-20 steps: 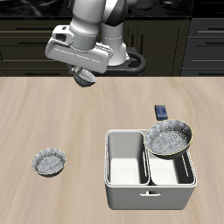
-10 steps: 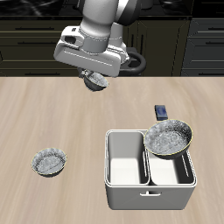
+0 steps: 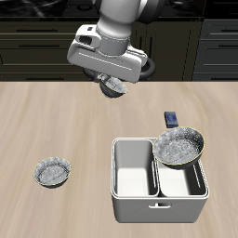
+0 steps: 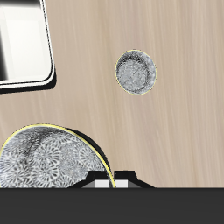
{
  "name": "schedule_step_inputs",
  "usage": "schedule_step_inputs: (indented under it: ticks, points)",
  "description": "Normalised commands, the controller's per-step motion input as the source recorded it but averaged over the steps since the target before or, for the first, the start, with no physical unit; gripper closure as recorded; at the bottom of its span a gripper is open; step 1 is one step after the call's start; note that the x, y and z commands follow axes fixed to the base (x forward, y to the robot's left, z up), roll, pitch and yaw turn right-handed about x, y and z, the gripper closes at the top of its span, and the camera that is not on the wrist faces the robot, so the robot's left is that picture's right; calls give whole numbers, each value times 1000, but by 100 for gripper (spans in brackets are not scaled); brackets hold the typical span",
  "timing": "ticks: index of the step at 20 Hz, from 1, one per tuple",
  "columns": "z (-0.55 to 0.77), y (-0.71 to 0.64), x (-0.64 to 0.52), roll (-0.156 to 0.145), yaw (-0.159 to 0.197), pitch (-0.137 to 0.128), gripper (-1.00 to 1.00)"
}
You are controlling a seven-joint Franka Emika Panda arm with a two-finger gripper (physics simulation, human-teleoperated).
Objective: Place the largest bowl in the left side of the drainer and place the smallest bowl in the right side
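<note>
Claw (image 3: 111, 83) pinching the smallest bowl (image 3: 115, 88) above the worktop (image 3: 56, 121), largest bowl (image 3: 179, 147) tilted on the drainer (image 3: 139, 200) rim at its 3 o'clock compartment, mid-sized bowl (image 3: 53, 171) at drainer's 9 o'clock

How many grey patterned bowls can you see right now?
3. One speckled grey-blue bowl sits tilted on a rim of the light grey two-compartment drainer; a similar bowl lies on the wooden table; a tiny grey patterned bowl is held in the gripper, above the table.

Simulated kitchen, dark cabinets (image 3: 37, 46), wooden countertop (image 3: 56, 121), drainer (image 3: 158, 181)
</note>
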Motion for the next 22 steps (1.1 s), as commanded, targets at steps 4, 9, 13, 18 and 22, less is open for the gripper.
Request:
schedule_step_inputs:
  ticks: [4, 9, 13, 18, 22]
  points:
    - [101, 88, 222, -7, -14, 16, 100]
    - [157, 23, 130, -1, -2, -8, 100]
    - [51, 240, 129, 23, 39, 5, 100]
    - [81, 165, 82, 28, 36, 6, 100]
    - [229, 250, 115, 15, 90, -31, 100]
